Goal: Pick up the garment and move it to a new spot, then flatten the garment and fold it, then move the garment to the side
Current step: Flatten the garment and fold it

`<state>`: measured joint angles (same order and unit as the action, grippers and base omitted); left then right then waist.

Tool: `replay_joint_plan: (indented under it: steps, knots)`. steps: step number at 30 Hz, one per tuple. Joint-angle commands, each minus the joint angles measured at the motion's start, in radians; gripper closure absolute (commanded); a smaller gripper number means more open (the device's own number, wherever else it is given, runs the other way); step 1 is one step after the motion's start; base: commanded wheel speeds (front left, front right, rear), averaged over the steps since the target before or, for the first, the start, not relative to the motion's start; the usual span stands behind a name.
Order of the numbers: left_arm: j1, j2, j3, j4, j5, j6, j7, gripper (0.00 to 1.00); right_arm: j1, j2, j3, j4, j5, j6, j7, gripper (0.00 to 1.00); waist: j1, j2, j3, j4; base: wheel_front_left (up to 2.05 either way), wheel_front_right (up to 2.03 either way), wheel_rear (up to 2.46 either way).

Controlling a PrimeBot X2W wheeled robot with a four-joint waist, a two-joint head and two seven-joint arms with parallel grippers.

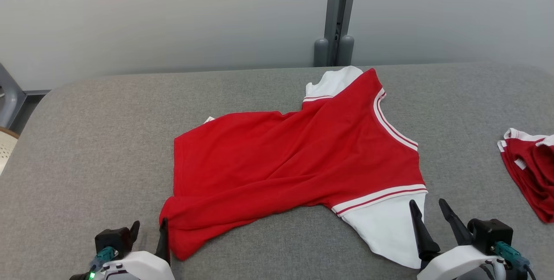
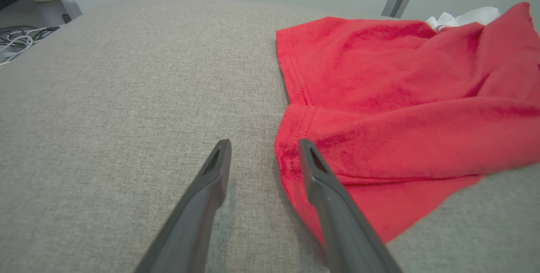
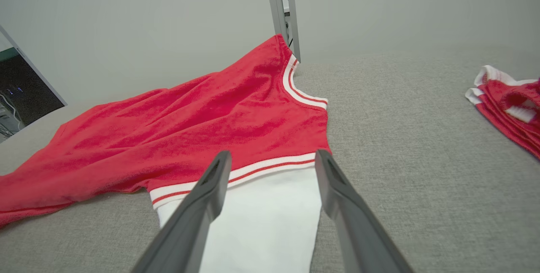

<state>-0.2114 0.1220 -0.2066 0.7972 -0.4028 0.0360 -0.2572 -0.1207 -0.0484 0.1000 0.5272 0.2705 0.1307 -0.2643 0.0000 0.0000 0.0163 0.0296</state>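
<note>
The red shirt [image 1: 294, 159] lies across the middle of the grey padded table [image 1: 86, 141], collar toward the robot's right, one white sleeve [image 1: 385, 228] at the near edge and the other at the far side. It is spread out but not flat: long creases run across the body, and the hem corner nearest the robot is rolled under itself.

The left gripper [image 1: 150, 223] sits low beside that rolled corner with its fingers apart and nothing between them; one finger is just above the cloth edge, not touching it. The right gripper [image 1: 426, 202] hovers over the near sleeve, fingers wide apart, also holding nothing.

From here I'd worry most about that rolled hem. If the fold starts before it is pulled straight, the bunching gets trapped inside. A pinch at the sleeve could catch only the top layer and drag the shirt askew. Another red and white pile [image 1: 530, 167] sits well off to the right, and a careless sideways move could land on it.
</note>
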Motion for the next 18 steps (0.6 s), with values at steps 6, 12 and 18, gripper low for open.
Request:
replay_joint_plan:
  steps: [6, 12, 18]
  knots:
    - [0.059, 0.015, 0.045, -0.105, 0.073, 0.05, -0.009, 0.0, 0.028, -0.005, -0.042, -0.067, -0.078, 0.0, 0.001, 0.0, 0.0, 0.0, -0.017, -0.029, 0.0, 0.0, 0.0]
    - [0.135, 0.005, 0.092, -0.228, 0.155, 0.074, -0.009, 0.0, 0.057, -0.005, -0.055, -0.129, -0.137, 0.0, 0.001, 0.0, 0.0, 0.0, -0.029, -0.041, 0.0, 0.0, 0.0]
    - [0.199, -0.012, 0.126, -0.312, 0.229, 0.074, -0.009, 0.0, 0.091, -0.005, -0.045, -0.153, -0.152, 0.0, 0.001, 0.0, 0.0, 0.0, -0.045, -0.04, 0.0, 0.0, 0.0]
